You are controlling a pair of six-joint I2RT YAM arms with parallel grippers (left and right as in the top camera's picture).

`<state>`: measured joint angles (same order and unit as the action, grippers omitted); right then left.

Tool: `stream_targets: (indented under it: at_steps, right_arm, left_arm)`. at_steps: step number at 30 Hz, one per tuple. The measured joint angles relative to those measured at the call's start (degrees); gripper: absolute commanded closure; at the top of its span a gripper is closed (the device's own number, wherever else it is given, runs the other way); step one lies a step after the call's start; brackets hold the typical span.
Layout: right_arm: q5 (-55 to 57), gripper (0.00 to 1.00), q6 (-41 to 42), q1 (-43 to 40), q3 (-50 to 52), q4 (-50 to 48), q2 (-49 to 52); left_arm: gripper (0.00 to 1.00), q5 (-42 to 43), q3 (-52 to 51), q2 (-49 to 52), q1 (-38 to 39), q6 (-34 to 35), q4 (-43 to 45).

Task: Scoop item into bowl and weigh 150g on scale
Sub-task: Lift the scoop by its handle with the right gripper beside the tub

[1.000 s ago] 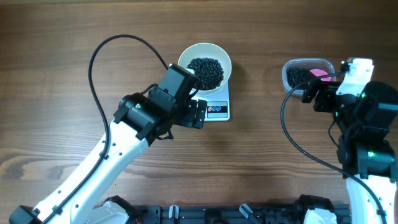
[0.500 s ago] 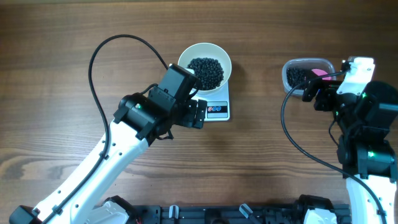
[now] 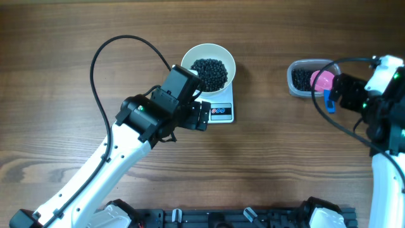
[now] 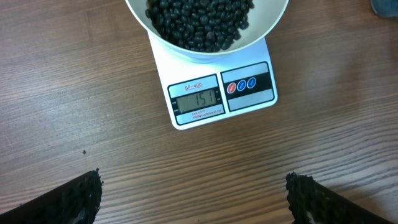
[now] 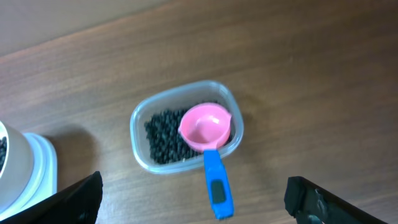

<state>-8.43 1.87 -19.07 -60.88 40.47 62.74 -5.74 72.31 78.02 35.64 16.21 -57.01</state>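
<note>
Overhead, we see the white bowl [image 3: 190, 60] sitting on the scale [image 3: 223, 113], with a dark heap of black beans [image 3: 209, 73] inside it. The left end effector [image 3: 201, 118] hangs near the scale's front left corner. Well apart to the right, a clear tub [image 3: 293, 79] holds more beans and a pink scoop [image 3: 323, 80]. The scoop's blue handle juts out over the tub's near rim, and the right end effector [image 3: 338, 94] is just beside that handle. Left wrist: we find the left end effector's fingers [image 4: 78, 199] spread wide, with only bare tabletop [image 4: 93, 93] between them. Ahead of them the scale's display [image 4: 197, 98] reads 151, its coloured buttons [image 4: 241, 85] sit just to the right, and the bean-filled bowl rests on the platform behind. Right wrist: the right end effector's fingers [image 5: 74, 199] are likewise spread wide and pinch nothing. The scoop's cup lies on the beans in the tub. Its handle crosses the rim toward the gap between the fingers and touches neither. We can make out the bowl and scale at the left edge.
</note>
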Motion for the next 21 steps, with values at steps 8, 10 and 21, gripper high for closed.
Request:
stream_targets:
  at_steps: [8,10,21]
  right_arm:
    - [4.6,0.0,-14.6,0.0,-2.0,-0.1,4.9]
    - [6.1,0.0,-15.2,0.0,-2.0,-2.6,6.0]
    - [-10.4,0.05,-10.6,-16.0,-2.0,4.1,15.1]
  left_arm:
    - [0.0,0.0,0.0,0.0,0.0,0.0,0.0]
    - [0.0,0.0,0.0,0.0,0.0,0.0,0.0]
    - [0.0,0.0,0.0,0.0,0.0,0.0,0.0]
